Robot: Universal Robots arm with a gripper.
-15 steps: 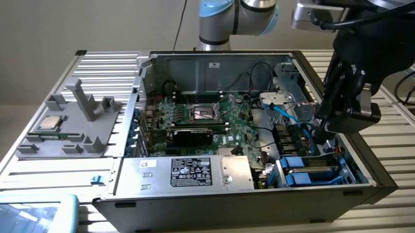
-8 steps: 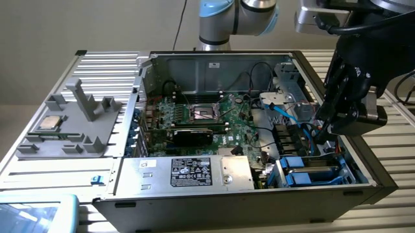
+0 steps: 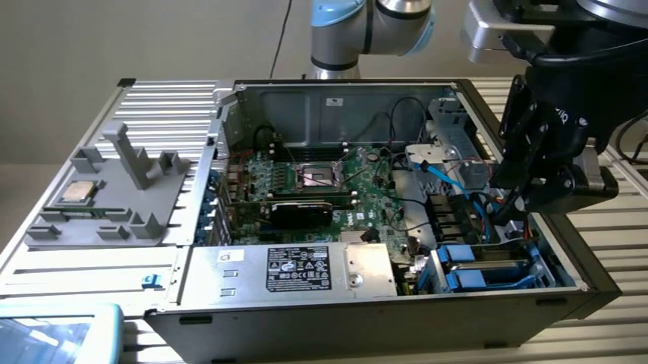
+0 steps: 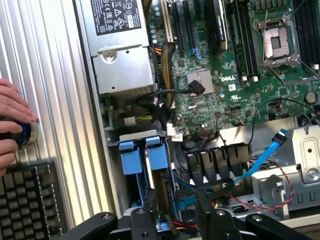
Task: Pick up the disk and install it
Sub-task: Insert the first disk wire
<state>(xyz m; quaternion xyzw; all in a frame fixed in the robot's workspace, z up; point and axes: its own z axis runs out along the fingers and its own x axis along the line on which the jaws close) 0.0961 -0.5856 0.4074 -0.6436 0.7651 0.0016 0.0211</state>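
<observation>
Right, the arm (image 3: 369, 23) is arching over from the far edge of the open computer case (image 3: 335, 98), wrist tipping downward. The black gripper (image 4: 175, 217) is hovering above the case's drive-bay corner, fingers standing partly apart with nothing between them. Just below, the disk (image 3: 486, 271) is sitting in that corner bay, framed by its bright blue plastic carrier, beside the boxy grey metal power supply (image 3: 303, 269). A flat green motherboard (image 3: 324, 189) is lying mid-case, and the ribbed aluminium table (image 3: 608, 318) is carrying everything.
</observation>
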